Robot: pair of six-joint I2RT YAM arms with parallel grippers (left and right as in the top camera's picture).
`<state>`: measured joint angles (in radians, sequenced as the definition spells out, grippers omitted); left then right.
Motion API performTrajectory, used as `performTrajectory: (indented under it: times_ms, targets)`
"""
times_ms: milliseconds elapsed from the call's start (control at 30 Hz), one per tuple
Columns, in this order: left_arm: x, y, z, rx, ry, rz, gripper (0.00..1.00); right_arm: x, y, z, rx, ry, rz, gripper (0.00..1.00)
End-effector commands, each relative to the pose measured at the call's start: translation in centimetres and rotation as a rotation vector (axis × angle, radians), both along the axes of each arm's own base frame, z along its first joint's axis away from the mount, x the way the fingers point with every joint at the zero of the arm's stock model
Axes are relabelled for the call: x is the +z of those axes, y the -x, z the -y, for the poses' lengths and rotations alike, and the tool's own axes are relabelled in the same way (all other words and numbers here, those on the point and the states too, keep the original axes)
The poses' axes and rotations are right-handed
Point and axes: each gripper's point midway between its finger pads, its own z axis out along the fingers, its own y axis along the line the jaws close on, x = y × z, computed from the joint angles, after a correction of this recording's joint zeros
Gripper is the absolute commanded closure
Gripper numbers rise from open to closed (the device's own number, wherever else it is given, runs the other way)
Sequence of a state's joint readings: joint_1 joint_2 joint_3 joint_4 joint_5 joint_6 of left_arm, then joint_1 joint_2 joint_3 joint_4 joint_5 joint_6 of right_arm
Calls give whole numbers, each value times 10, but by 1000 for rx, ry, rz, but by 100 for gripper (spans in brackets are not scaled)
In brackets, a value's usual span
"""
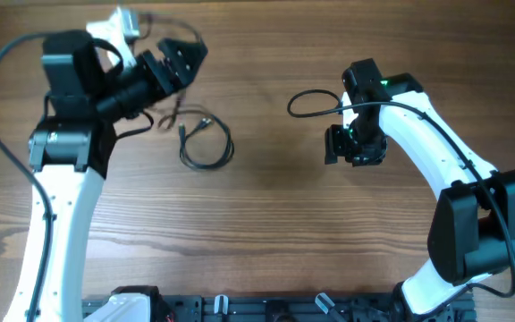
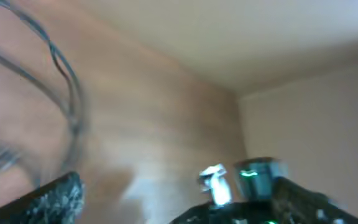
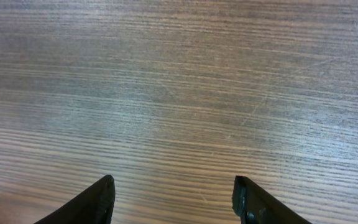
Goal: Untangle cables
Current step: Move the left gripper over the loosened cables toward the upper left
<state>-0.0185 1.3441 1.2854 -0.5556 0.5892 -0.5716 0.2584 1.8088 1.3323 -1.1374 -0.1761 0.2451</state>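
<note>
The cables (image 1: 208, 148) are thin black wires on the wooden table; one forms a loose loop, with small plug ends bunched to its left (image 1: 165, 119). More thin wire (image 1: 164, 21) trails at the table's far edge by my left gripper (image 1: 184, 55). That gripper hovers above and left of the loop. In the blurred left wrist view its jaws stand wide open and empty (image 2: 179, 204), with wires (image 2: 64, 74) to the upper left. My right gripper (image 1: 347, 148) points down at bare wood well right of the loop, open with nothing between its fingers (image 3: 174, 202).
A thicker black cable (image 1: 316, 103) belonging to the right arm loops out to its left. The right arm's green light (image 2: 253, 173) shows in the left wrist view. The arm bases and a black rail (image 1: 257, 309) line the near edge.
</note>
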Motion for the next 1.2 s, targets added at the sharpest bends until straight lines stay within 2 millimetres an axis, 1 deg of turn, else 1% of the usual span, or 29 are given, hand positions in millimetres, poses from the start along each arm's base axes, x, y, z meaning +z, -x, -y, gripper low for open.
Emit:
performTrajectory:
  times_ms: [0,33,67,133,200,267,300,333,400,433,467,533,600,700,867,1000,1167]
  targets:
    - [-67,-9,-32,129,-172,-183,0,5,-1,-3,8,-14,17,37]
    - [-78,-7,-33,129,-180,-223,0,5,-1,-3,8,-14,17,37]
    - [-97,-3,-33,123,-186,-300,0,5,-1,-3,8,-14,17,37]
    - [-115,2,-33,116,-192,-373,1,5,-1,-2,8,-14,16,37]
    - [-141,15,-26,82,-210,-489,4,5,-1,-3,8,-14,17,37]
    - [-154,23,-15,28,-237,-532,4,5,-1,-3,8,-14,18,37]
    - [-159,26,-9,-3,-252,-542,6,5,-1,-3,8,-14,18,37]
    - [-163,29,-1,-38,-269,-542,6,5,-1,-3,7,-14,18,37]
    - [-172,34,18,-117,-320,-533,10,5,-1,-3,8,-14,17,37]
    - [-179,35,23,-133,-370,-534,12,5,-1,-3,8,-14,17,37]
    - [-185,36,25,-131,-415,-536,14,5,-1,-3,7,-14,17,37]
    - [-194,36,28,-131,-495,-532,17,5,-1,-3,7,-14,17,37]
    - [-202,34,32,-128,-569,-515,18,5,-1,-3,8,-14,17,37]
    - [-211,26,38,-126,-619,-486,20,5,-1,-2,8,-14,16,37]
    - [-223,13,49,-131,-616,-450,25,5,0,-2,8,-13,13,37]
    - [-233,7,51,-132,-617,-451,28,5,0,-2,8,-13,14,37]
    - [-241,3,53,-114,-605,-460,30,5,0,-2,8,-13,14,37]
